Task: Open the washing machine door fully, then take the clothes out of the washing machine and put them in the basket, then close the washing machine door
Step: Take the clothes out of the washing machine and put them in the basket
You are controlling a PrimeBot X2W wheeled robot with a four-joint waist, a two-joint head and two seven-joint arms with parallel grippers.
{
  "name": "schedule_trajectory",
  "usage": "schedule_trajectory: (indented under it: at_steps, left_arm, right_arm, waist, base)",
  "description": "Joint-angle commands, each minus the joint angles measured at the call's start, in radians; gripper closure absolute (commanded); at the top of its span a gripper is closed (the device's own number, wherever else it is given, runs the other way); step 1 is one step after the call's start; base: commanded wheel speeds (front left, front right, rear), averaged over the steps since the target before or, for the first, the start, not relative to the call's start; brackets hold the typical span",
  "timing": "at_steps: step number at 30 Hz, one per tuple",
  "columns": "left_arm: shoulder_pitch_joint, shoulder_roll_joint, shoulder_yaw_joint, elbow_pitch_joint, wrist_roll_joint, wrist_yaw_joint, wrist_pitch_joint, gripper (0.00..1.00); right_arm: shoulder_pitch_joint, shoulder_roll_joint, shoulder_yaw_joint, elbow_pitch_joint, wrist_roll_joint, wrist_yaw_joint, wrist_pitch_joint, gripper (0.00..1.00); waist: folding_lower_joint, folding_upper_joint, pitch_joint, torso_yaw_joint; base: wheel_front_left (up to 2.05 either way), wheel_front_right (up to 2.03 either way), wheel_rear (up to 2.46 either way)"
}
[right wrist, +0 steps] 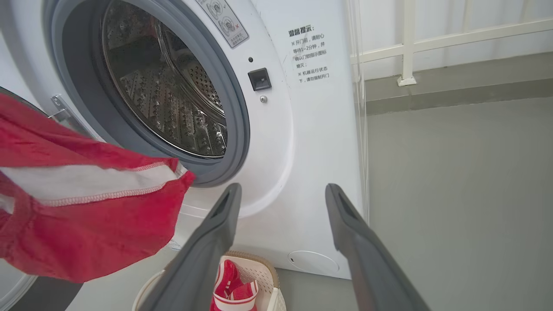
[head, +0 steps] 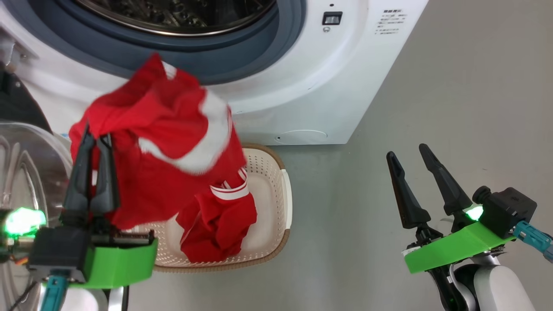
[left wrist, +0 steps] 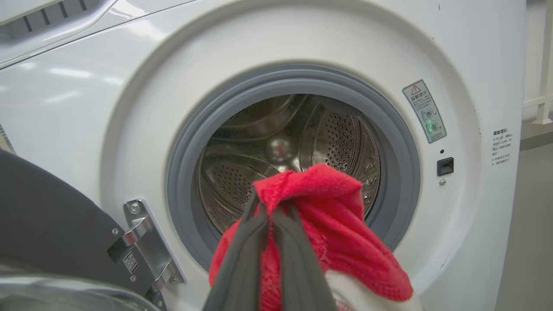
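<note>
My left gripper (head: 96,137) is pressed together on a fold of the red garment (head: 173,129), at centre left of the head view. The cloth hangs bunched and blurred from the pinch, before the washer (head: 311,86) mouth and over the left part of the basket (head: 288,203). In the right wrist view its white band runs left to right, its corner pointing right toward the drum (right wrist: 173,95). A second garment (head: 220,224) lies crumpled in the basket, long axis top to bottom. The door (head: 26,172) stands open at far left. My right gripper (head: 407,151) is spread wide at lower right, touching nothing.
</note>
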Motion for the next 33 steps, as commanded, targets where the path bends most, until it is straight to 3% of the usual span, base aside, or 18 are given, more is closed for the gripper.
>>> schedule_trajectory:
  at_steps: [1, 20, 33]
  left_arm:
    - [0.008, 0.04, 0.037, -0.034, 0.01, 0.011, 0.014, 1.0]
    - [0.024, -0.045, 0.0, 0.201, -0.08, -0.053, -0.061, 1.0]
    - [-0.005, -0.123, -0.041, 0.442, -0.118, -0.139, -0.088, 1.0]
  right_arm:
    - [0.016, 0.001, 0.023, -0.031, -0.015, 0.002, 0.004, 0.0]
    - [0.004, 0.001, 0.031, -0.039, -0.019, 0.002, 0.011, 0.0]
    - [-0.01, 0.001, 0.035, -0.034, -0.016, 0.002, 0.008, 0.0]
  waist:
    - [0.0, 0.0, -0.001, 0.006]
    - [0.0, 0.0, 0.043, -0.021]
    - [0.0, 0.0, 0.068, -0.036]
  base:
    - [0.0, 0.0, 0.0]
    - [0.0, 0.0, 0.0]
    - [0.0, 0.0, 0.0]
